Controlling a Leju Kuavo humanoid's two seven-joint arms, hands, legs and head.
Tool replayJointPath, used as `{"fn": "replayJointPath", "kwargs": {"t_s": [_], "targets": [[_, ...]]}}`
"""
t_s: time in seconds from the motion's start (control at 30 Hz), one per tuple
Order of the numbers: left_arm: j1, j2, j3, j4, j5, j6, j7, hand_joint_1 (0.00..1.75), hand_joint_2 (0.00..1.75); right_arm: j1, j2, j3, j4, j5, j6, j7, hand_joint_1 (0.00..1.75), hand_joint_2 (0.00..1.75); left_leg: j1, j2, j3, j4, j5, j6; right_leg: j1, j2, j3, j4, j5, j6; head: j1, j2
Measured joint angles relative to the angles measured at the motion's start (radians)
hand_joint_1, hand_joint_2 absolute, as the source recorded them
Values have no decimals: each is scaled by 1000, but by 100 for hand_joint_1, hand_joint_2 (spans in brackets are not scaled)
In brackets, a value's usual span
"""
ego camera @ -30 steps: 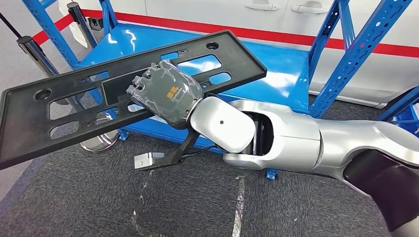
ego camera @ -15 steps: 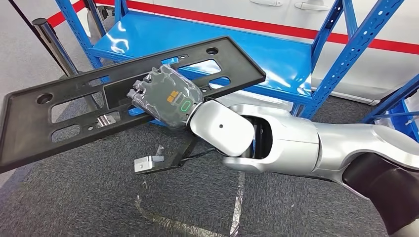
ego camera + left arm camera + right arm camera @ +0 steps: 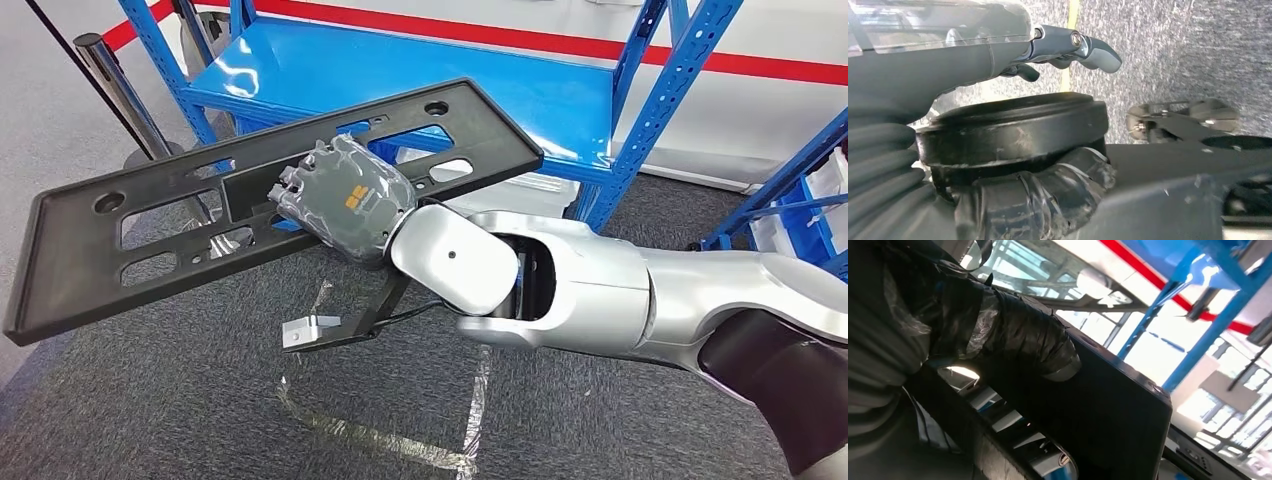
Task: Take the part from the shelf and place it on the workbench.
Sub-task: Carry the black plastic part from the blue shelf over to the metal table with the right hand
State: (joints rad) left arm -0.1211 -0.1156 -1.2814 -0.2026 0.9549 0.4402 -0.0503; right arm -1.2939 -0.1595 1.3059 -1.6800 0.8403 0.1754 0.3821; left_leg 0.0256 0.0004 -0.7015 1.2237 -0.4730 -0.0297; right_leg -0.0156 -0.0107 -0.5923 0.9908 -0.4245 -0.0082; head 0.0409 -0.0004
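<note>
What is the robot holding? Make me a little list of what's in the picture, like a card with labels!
Held thing: long black plastic part with cut-out holes, tilted, lifted off the shelf
Holding it: right robot hand, gripping the part near its middle
Left robot hand: hangs over the grey carpet, holding nothing, fingers partly curled
Shelf: blue metal shelf behind the part
Floor: grey carpet with tape marks
Also there: a barrier post beside the shelf
Workbench: cannot tell where it is
</note>
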Motion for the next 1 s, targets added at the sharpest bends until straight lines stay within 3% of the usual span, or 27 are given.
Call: {"fn": "replayJointPath", "kwargs": {"t_s": [0.07,0.13,0.2,0.27,0.3,0.37,0.43,0.47,0.5,0.57,0.63,0.73,0.8,0.9,0.93,0.97,1.0], "targets": [[1,0,0,0,3,-6,0,0,175,1,0,2,0,-3,2,0,175,175,3,-2,80,-106,19,-11,-6,1,-19,17,2,13,-3,0],[4,-1,0,0,5,-11,2,0,175,1,-1,2,0,-3,3,1,175,175,-1,-9,118,-170,0,-7,-4,3,-33,31,4,27,-6,0],[6,-1,0,0,6,-12,4,0,175,2,-1,2,1,-3,4,3,175,175,-4,-14,115,-177,-4,12,-3,4,-40,34,11,38,-6,0],[7,-1,0,0,6,-12,8,0,175,2,-2,2,2,0,7,5,175,175,-5,-12,111,-179,2,31,-5,4,-54,55,-5,45,-5,0],[8,-1,0,0,7,-12,10,0,175,2,-3,2,2,2,8,6,175,175,-5,-12,109,-181,6,39,-5,5,-71,92,-30,46,-4,0],[8,-1,0,0,8,-12,15,0,175,2,-3,2,2,7,10,7,175,175,-9,-14,104,-181,10,51,-3,5,-126,219,-95,46,-3,0],[8,-1,0,0,10,-12,18,0,175,4,-3,2,3,12,12,8,175,175,-17,-21,99,-181,14,57,3,6,-171,318,-123,40,-2,0],[8,0,0,0,10,-12,19,0,175,5,-3,3,3,13,12,8,175,175,-21,-27,98,-181,15,59,7,8,-168,316,-110,34,-2,0],[8,-1,0,0,10,-12,19,0,175,5,-3,3,3,13,13,8,175,175,-25,-34,98,-181,16,61,12,13,-148,277,-81,24,-2,0],[7,-2,0,0,10,-13,19,0,175,5,-4,3,4,15,12,9,175,175,-30,-50,98,-182,18,62,21,41,-79,146,-19,-4,-5,0],[6,-4,0,0,10,-16,21,0,175,4,-4,3,6,15,12,9,175,175,-27,-62,92,-184,23,58,28,63,-37,61,5,-22,-6,0],[5,-5,0,0,9,-18,22,0,175,4,-4,3,8,15,12,8,175,175,-21,-75,84,-189,31,44,28,44,-21,23,7,-24,-3,0],[4,-4,0,1,8,-17,22,0,175,5,-4,3,9,16,11,9,175,175,-25,-53,69,-159,7,32,19,23,-6,-4,15,-21,-5,0],[3,-2,0,1,7,-17,22,0,175,9,-4,3,12,18,11,10,175,175,-16,-17,-4,-3,-71,11,14,-8,-2,-10,17,-19,-8,0],[2,-1,0,1,6,-17,22,0,175,12,-4,4,13,18,12,10,175,175,-12,-13,-22,34,-80,5,13,-18,-4,-7,16,-18,-8,0],[2,0,0,1,6,-16,22,0,175,14,-4,5,14,19,12,10,175,175,-8,-10,-23,41,-72,0,11,-28,-6,-4,15,-16,-8,0],[1,1,0,1,6,-16,23,0,175,16,-4,6,15,19,12,10,175,175,-5,-4,-6,11,-48,-5,9,-38,-8,2,12,-13,-8,0]]}}
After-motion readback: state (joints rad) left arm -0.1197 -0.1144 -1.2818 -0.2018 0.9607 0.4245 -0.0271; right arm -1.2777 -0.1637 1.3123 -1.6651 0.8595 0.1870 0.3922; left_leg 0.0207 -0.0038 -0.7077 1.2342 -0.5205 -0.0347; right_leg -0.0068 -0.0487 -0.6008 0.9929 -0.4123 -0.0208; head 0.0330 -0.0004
